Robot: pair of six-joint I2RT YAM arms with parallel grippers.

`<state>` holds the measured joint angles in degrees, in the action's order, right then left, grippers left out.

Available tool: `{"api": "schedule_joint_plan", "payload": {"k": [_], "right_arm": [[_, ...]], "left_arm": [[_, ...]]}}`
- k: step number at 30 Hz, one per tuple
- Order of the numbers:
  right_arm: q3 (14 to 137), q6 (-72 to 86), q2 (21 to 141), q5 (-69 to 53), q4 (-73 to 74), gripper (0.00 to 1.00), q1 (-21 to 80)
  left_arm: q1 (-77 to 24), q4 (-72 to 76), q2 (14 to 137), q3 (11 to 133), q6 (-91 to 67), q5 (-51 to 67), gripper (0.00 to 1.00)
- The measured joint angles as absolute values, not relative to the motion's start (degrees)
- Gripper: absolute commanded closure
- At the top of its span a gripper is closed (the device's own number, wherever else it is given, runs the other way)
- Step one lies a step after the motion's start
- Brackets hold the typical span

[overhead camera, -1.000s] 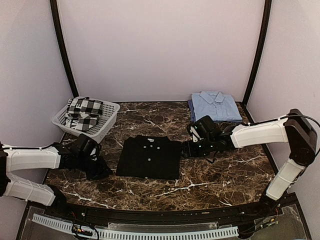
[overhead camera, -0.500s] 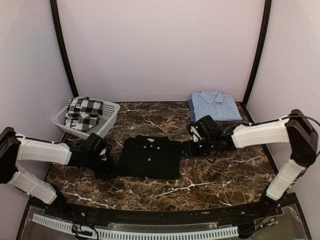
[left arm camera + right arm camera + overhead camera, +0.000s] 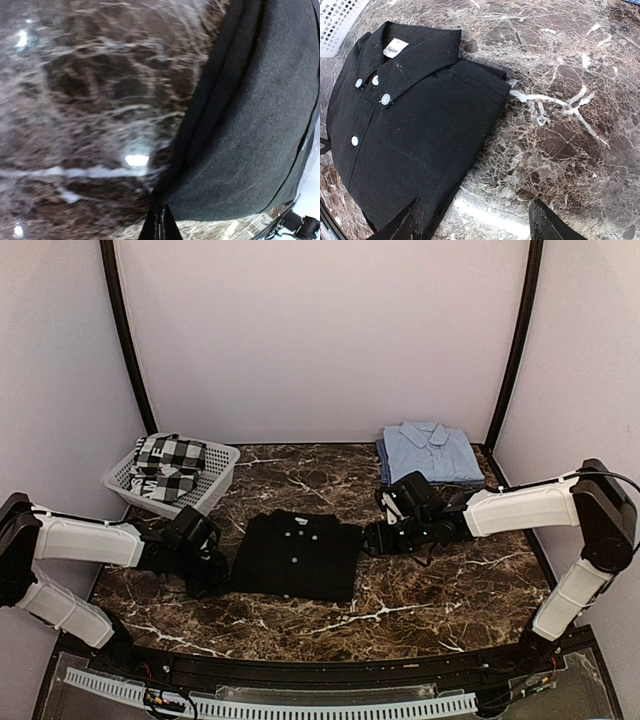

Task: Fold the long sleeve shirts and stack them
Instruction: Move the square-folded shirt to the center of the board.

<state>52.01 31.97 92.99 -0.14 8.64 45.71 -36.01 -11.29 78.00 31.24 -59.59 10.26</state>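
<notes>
Left gripper (image 3: 159, 226) closed at the folded black shirt's (image 3: 298, 555) edge, hold on the cloth indiscernible; right gripper (image 3: 475, 222) open, fingertips cropped by the frame.

We count two folded shirts, one black shirt (image 3: 298, 555) and one blue shirt (image 3: 430, 452), and on the black one we can make out five white buttons (image 3: 385, 99) and one label (image 3: 395, 48). There is one basket (image 3: 222, 480) holding one heap of checked cloth (image 3: 170, 465), though we cannot tell how many pieces make up that heap. We also count two arms, a left arm (image 3: 80, 540) and a right arm (image 3: 520, 505), and one table (image 3: 450, 590) under it all.
</notes>
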Motion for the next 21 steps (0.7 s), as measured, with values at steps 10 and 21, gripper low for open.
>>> {"api": "schedule_joint_plan", "payload": {"k": [10,21], "right_arm": [[52.0,31.7,93.0,0.3,8.6,0.31,45.6],[52.0,30.7,92.6,2.3,9.0,0.31,44.6]], "left_arm": [[-33.1,-27.8,63.1,27.6,-65.4,3.4,1.0],[-31.3,-38.4,45.4,22.0,-77.8,-0.8,0.77]]}}
